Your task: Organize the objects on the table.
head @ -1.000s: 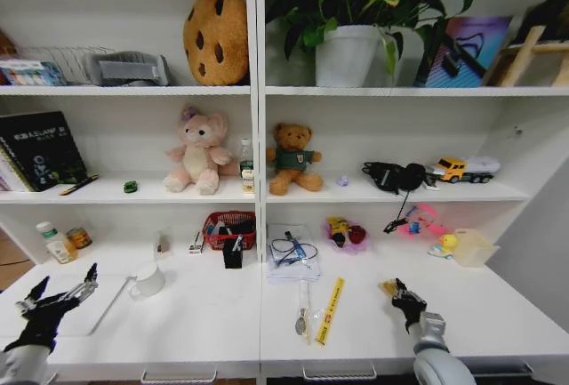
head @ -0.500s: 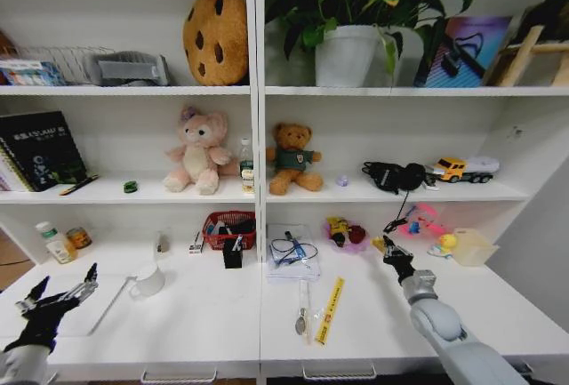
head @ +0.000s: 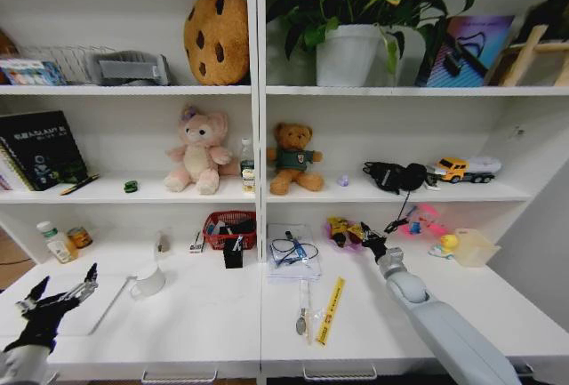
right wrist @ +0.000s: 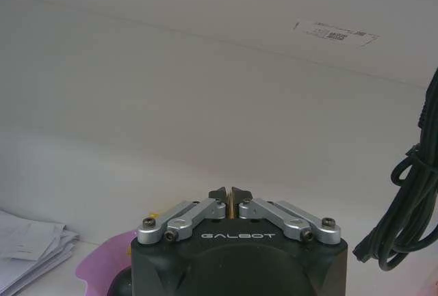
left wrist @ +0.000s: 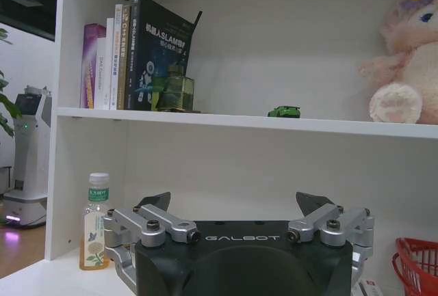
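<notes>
Right tool (head: 367, 236): arm stretched across the desk toward 1 o'clock, tip at the pink dish (head: 342, 241) under the lower shelf; in the right wrist view its fingers (right wrist: 217, 196) are pressed together on a thin yellowish sliver — what it is I cannot tell for sure
Left tool (head: 55, 293): parked low at 8 o'clock over the desk's left end, fingers (left wrist: 152, 201) spread wide apart with nothing between them
Desk (head: 204, 323): long and white, joined to the white shelving, slim drawer handles along its front edge
Laptop (head: 84, 305): thin and pale, flat on the desk just beside the left tool, toward 9 o'clock
White cup (head: 148, 280): upright, just right of the laptop
Yellow ruler (head: 330, 310): lying near the middle at 6 o'clock, beside a spoon (head: 302, 316)
Papers with a blue cable (head: 292, 255): stacked at the centre, just left of the pink dish
Red basket (head: 229, 228): against the back, left of the papers, with a black holder (head: 233, 254) in front of it
Green object (head: 131, 187): small, on the lower shelf at 10 o'clock, well apart from both tools — also seen on that shelf in the left wrist view
Pen (head: 78, 186): dark with yellow, tilted on the same shelf, beside the black book (head: 40, 148)
Bottle (head: 54, 242): upright at the desk's far left, next to a small jar (head: 79, 237)
</notes>
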{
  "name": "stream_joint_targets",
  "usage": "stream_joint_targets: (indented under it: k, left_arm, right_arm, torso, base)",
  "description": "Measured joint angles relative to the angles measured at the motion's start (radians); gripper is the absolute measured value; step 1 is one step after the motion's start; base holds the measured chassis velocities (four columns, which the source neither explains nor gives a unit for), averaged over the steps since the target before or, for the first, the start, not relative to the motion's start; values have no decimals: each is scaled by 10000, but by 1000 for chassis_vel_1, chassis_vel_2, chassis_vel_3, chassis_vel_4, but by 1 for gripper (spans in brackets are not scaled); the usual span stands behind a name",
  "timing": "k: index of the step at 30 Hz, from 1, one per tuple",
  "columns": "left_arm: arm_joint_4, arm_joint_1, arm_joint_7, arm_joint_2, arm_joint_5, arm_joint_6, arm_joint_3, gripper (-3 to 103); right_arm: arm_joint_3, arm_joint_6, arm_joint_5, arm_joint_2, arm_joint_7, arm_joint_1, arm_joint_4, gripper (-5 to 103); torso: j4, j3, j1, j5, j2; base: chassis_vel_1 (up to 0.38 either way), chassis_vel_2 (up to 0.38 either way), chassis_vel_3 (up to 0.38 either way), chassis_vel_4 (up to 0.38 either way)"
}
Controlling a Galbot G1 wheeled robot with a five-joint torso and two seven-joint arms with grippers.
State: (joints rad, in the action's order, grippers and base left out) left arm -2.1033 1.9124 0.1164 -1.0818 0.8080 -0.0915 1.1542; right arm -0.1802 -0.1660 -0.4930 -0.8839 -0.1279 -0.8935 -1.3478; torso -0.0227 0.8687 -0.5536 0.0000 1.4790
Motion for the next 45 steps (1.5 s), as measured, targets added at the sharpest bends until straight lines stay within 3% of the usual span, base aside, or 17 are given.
stream_joint_targets:
  k: [2, 3, 6, 8, 10, 11, 13, 14, 16, 18, 20, 22, 25, 36, 45]
  left_arm:
    - [0, 0, 0, 0, 0, 0, 0, 100]
    - [0, 0, 0, 0, 0, 0, 0, 100]
    - [0, 0, 0, 0, 0, 0, 0, 100]
    - [0, 0, 0, 0, 0, 0, 0, 100]
    - [0, 0, 0, 0, 0, 0, 0, 100]
    - [0, 0, 1, 0, 0, 0, 0, 100]
    - [0, 1, 0, 0, 0, 0, 0, 100]
    - [0, 0, 0, 0, 0, 0, 0, 100]
    - [0, 0, -1, 0, 0, 1, 0, 100]
    - [0, 0, 0, 0, 0, 0, 0, 100]
    - [0, 1, 0, 0, 0, 0, 0, 100]
    - [0, 0, 0, 0, 0, 0, 0, 100]
    - [0, 0, 2, 0, 0, 0, 0, 100]
    - [0, 1, 0, 0, 0, 0, 0, 100]
    - [0, 0, 0, 0, 0, 1, 0, 100]
  right_arm:
    - [1, 0, 0, -13, -24, 2, 9, 11]
    - [-38, -3, 2, -14, -34, -35, 6, 21]
    - [-190, -12, 8, 3, -55, -197, -125, 27]
    - [-512, -5, 16, 74, -108, -620, -615, 43]
    - [-629, 8, 22, 106, -123, -796, -814, 43]
    - [-930, 32, 83, 168, -209, -1314, -1453, 54]
    - [-1102, 38, 133, 178, -336, -1630, -1835, 54]
    - [-1360, 20, 241, 176, -547, -2106, -2324, 65]
    - [-1550, 23, 317, 166, -707, -2468, -2701, 65]
    - [-2064, 28, 468, 138, -945, -3462, -3679, 76]
    - [-2323, 42, 539, 107, -1011, -3932, -4160, 76]
    - [-2794, 69, 670, 32, -1108, -4677, -4944, 91]
    - [-3374, 96, 838, -104, -1180, -5468, -5789, 99]
    - [-5797, -659, 1398, -796, -952, -8876, -7793, 100]
    - [-6093, -460, 1106, -696, -1089, -8751, -8303, 100]
  torso:
    - [-1, 0, 0, 0, 0]
    - [-1, -1, 0, -1, 0]
    - [-2, 0, 1, 1, 0]
    - [0, -1, 0, 0, 0]
    - [-1, -1, 0, 0, 0]
    - [-3, -1, 1, 0, 1]
    - [-2, -2, 1, 0, 1]
    - [0, -2, 1, -1, 1]
    - [-1, -2, 1, 1, 1]
    - [-2, -2, 2, 0, 1]
    - [-2, -2, 2, -1, 1]
    - [-3, -2, 2, 0, 2]
    - [-2, -2, 3, -1, 3]
    - [-4, -3, 3, 0, 4]
    - [0, -1, 2, -1, 2]
  base:
    - [0, 0, 0, 0]
    - [0, 0, 0, 0]
    - [0, 0, 0, 0]
    - [0, 0, 0, 0]
    - [0, 0, 0, 0]
    - [0, 0, 0, 0]
    - [0, 0, 0, 0]
    - [0, 0, 0, 0]
    - [0, 0, 0, 0]
    - [0, 0, 0, 0]
    - [0, 0, 0, 0]
    - [0, 0, 0, 0]
    - [0, 0, 0, 0]
    - [0, 0, 0, 0]
    - [0, 0, 0, 0]
